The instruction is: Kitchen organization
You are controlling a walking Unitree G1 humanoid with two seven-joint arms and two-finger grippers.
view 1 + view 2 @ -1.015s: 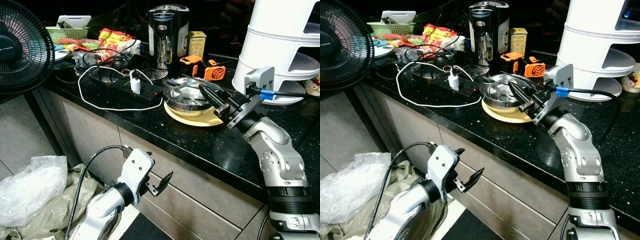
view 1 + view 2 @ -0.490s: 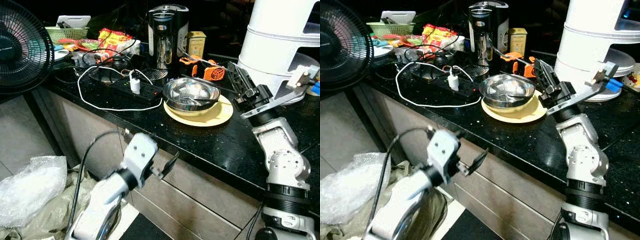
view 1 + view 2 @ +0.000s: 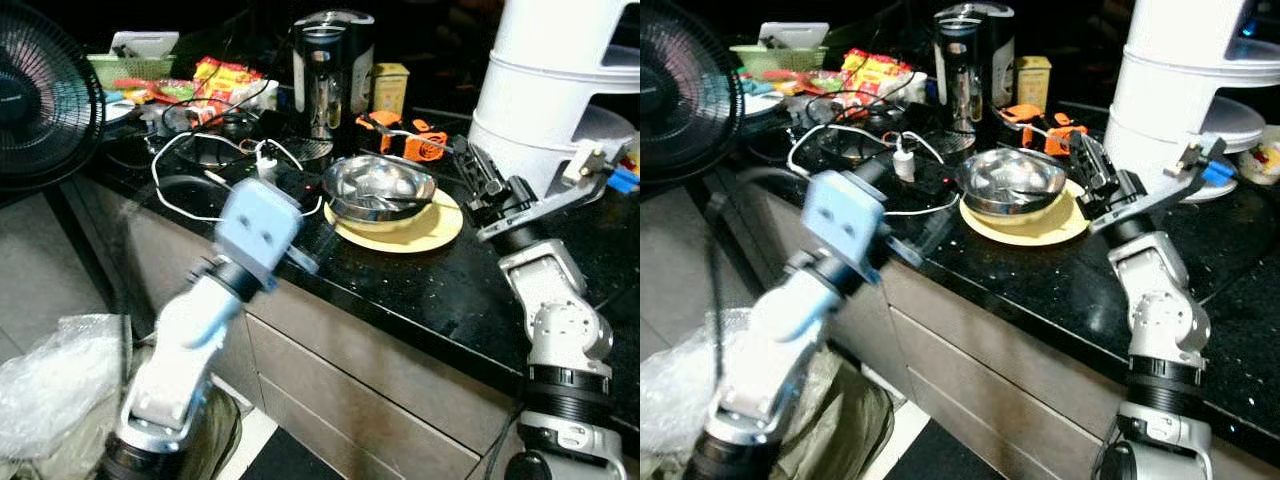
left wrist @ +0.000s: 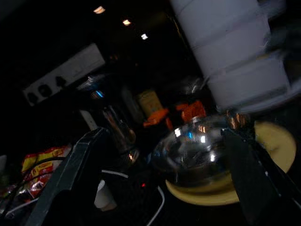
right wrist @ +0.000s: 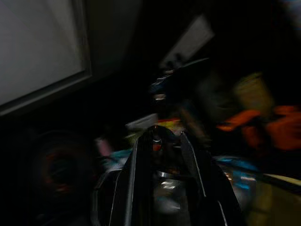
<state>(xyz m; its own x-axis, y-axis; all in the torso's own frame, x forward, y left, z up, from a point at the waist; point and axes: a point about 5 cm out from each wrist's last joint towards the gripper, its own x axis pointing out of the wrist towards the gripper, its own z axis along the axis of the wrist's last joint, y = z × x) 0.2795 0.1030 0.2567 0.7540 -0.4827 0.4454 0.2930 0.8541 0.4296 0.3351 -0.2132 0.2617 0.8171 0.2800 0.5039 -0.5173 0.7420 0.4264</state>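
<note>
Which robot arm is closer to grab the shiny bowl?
Probably the left. The right gripper hovers just beside the shiny steel bowl on the yellow plate. The left gripper is blurred at the counter's front edge, about as near, and open toward the bowl.
</note>
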